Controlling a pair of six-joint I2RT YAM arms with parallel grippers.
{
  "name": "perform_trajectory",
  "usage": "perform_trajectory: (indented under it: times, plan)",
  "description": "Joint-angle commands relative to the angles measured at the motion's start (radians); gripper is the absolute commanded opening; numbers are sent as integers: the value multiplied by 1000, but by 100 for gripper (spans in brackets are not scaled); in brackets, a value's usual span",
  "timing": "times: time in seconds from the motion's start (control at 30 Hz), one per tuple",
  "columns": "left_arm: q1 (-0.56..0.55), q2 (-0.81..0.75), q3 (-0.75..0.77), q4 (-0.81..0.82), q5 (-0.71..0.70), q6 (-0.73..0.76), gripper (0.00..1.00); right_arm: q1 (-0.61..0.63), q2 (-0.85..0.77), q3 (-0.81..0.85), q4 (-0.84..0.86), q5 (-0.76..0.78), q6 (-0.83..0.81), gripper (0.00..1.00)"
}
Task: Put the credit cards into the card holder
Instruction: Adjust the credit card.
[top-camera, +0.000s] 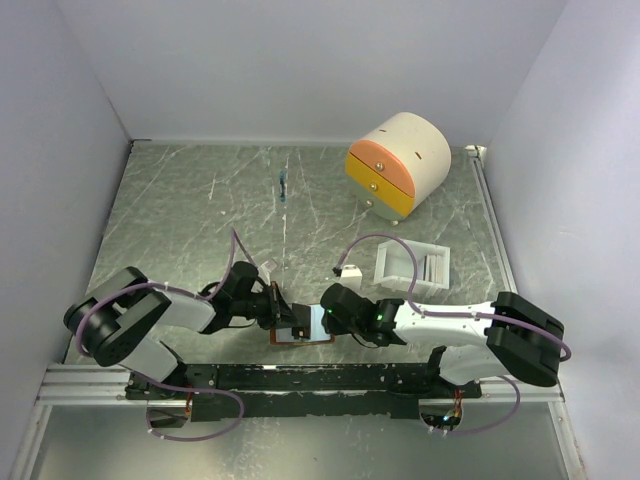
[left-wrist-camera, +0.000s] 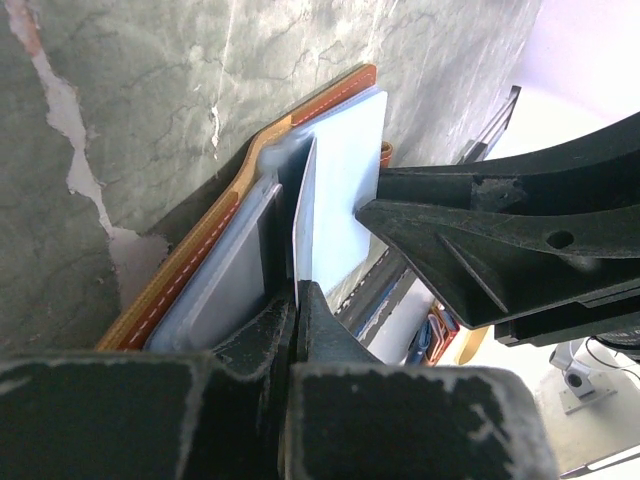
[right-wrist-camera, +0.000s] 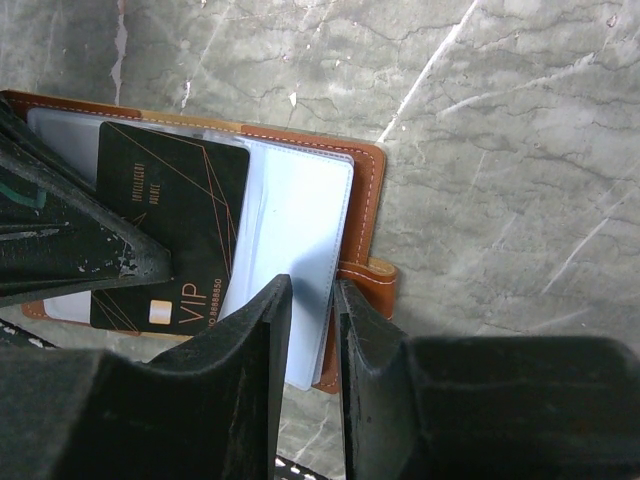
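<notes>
Near edge, between the arm bases: small brown leather bifold wallet (right-wrist-camera: 366, 190) lies open and flat on the grey marbled tabletop (right-wrist-camera: 480, 150), its snap tab (right-wrist-camera: 376, 282) sticking out on one side.

Left gripper (left-wrist-camera: 296, 296): fingers pressed together on the edge of a thin sheet. In the left wrist view it is seen edge-on, white-rimmed and raised off the wallet; I read it as the credit card.

The credit card (right-wrist-camera: 180, 205) is dark with thin gold lines and "VIP" lettering. It lies face up over the wallet's inner pockets, with one end hidden under the left gripper.

Right gripper (right-wrist-camera: 312, 300): fingers closed to a narrow slit, with the free edge of a pale blue-grey pocket leaf (right-wrist-camera: 300, 215) between them. The leaf is raised off the wallet, just beside the credit card.

Both grippers are close together over the wallet, tips a little apart.

Further back, right of centre: white rectangular tray (top-camera: 385, 262), well apart from the wallet.

Far right: cream-and-orange rounded drawer box (top-camera: 410, 150).

Far centre: small blue item (top-camera: 284, 186), too small to identify.
</notes>
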Motion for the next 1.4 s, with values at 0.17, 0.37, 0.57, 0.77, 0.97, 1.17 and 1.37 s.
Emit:
perform_trajectory:
  times: [0.17,0.37,0.57,0.77,0.97,1.17,1.37]
  plan:
    - [-9,42,-23,39,5,-15,7,5,15,16,-22,10,-1,24]
    - [-11,42,-16,24,-4,-16,7,6,13,17,-25,10,2,24]
    - [-11,40,-12,22,-4,-15,7,5,4,24,-24,8,-1,24]
    - [-11,33,-17,24,-6,-35,7,6,8,27,-6,-2,-2,24]
    - [-13,22,-17,-16,-26,-37,7,5,11,24,2,-10,0,24]
    - [-14,41,-3,-16,-19,-31,7,5,-23,30,11,-30,4,25]
    - [-14,30,-2,5,-12,-31,7,4,-92,13,37,-52,21,29]
